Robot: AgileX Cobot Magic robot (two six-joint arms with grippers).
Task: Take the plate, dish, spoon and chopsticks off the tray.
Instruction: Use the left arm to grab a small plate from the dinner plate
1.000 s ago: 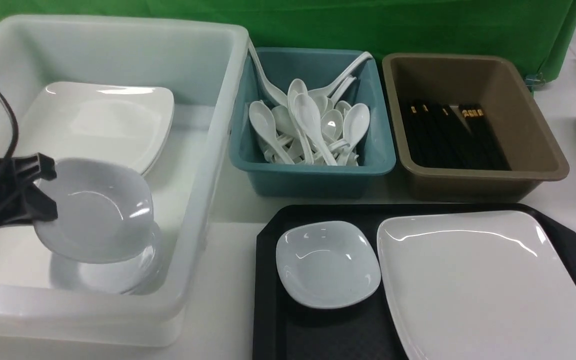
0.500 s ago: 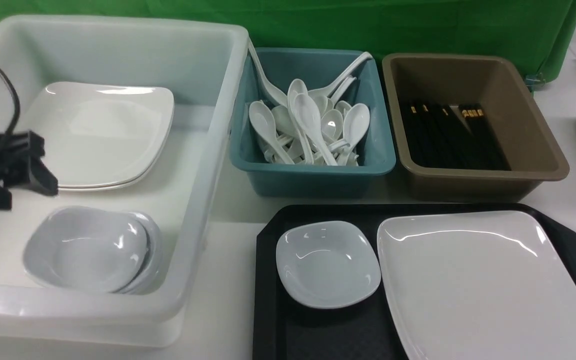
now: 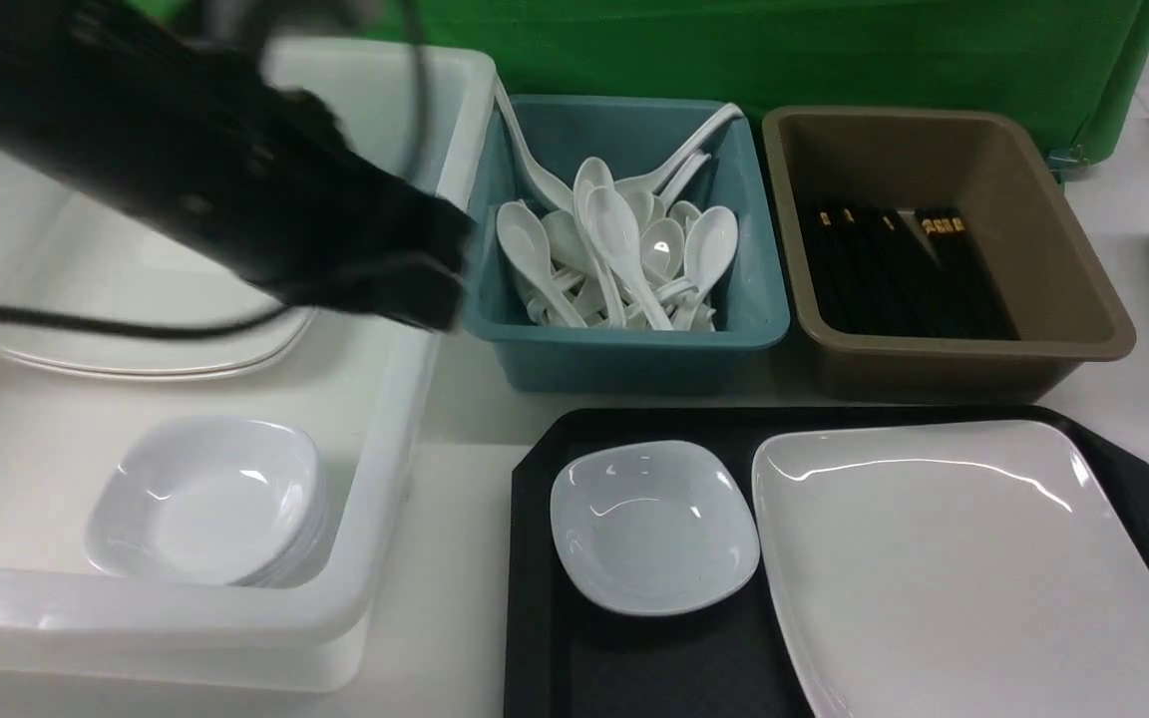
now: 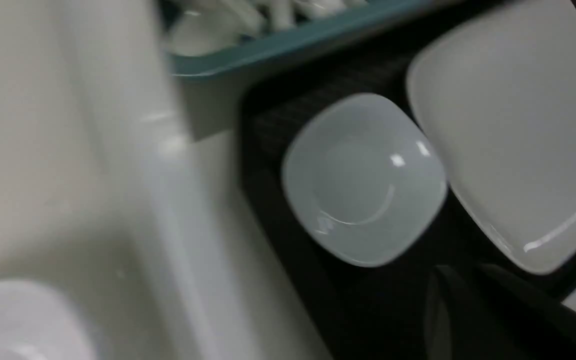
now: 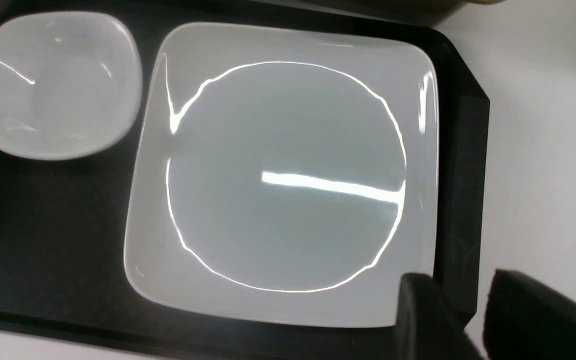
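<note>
The plate point(image 3: 963, 568) and small dish point(image 3: 654, 524) sit side by side on the tray point(image 3: 634, 668). Both look stiff, glossy, slippery and breakable, so we would pinch each upturned rim. The left jaws are shut and empty over the tub point(image 3: 390, 429); the right jaws stand slightly apart, empty, near the plate's corner.

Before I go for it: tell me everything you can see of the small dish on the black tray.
The small dish is glossy white and squarish, with rounded corners and deep sloping walls; it looks like ceramic or melamine. It sits upright and empty on the left side of the tray, close beside the plate. The right wrist view suggests a thin dark gap between them. Nothing else touches it.
</note>
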